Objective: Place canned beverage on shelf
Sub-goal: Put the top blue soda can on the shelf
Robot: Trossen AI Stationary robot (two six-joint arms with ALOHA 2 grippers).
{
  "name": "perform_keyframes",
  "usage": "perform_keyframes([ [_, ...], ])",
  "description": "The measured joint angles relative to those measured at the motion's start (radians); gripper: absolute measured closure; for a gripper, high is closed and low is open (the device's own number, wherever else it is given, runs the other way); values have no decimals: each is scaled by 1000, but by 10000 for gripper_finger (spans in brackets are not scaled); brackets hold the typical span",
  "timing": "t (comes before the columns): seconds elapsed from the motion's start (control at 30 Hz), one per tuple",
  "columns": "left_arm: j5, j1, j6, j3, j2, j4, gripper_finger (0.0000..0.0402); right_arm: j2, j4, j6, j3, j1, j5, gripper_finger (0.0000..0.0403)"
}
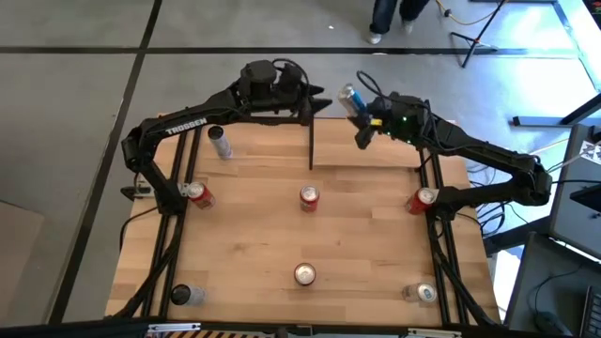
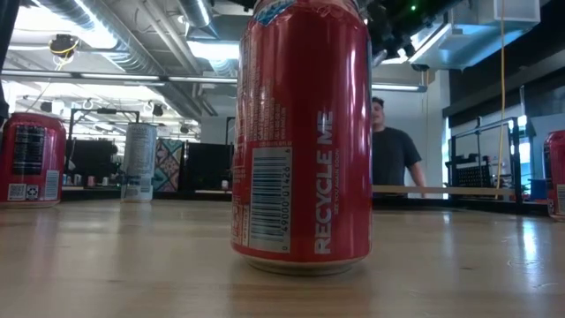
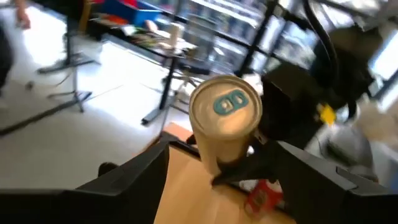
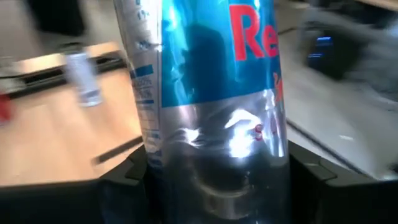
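A blue and silver beverage can [image 1: 352, 97] hangs in the air over the table's far edge, with my right gripper [image 1: 361, 115] shut on it. My left gripper [image 1: 315, 101] faces it from the left. In the left wrist view its fingers stand open on either side of the can's top end [image 3: 225, 112], apart from it. The shelf [image 1: 376, 150], a small light-wood board with a thin black post [image 1: 310, 141], lies on the table at the far right, just on the near side of both grippers. My right gripper pinches the can's silver lower part [image 4: 186, 149] between its two fingers [image 4: 127, 177], one on each side of the wall. The fingers come from the table's right, close to level, and lie across the can. The can is lifted clear and tilted, its top toward my left gripper.
Several other cans stand on the wooden tabletop: red ones at the left [image 1: 197, 194], middle [image 1: 309, 197] and right [image 1: 423, 199], a silver one [image 1: 220, 141] at the far left, more along the near edge. A person [image 2: 388, 150] stands beyond the table.
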Motion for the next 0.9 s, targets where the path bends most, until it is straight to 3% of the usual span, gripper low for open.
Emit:
perform_keyframes([
  [0.13, -51, -15, -63, 0, 10, 59, 129, 12, 98, -2, 0, 0, 80, 190],
  [0.3, -121, -46, -99, -1, 25, 178, 129, 46, 230, 2, 0, 1, 72, 190],
  [0.5, -172, -66, -64, -1, 47, 231, 129, 78, 306, 46, 0, 2, -32, 190],
  [0.9, -198, -65, -65, -1, 66, 275, 129, 109, 353, 90, 1, 10, -139, 190],
])
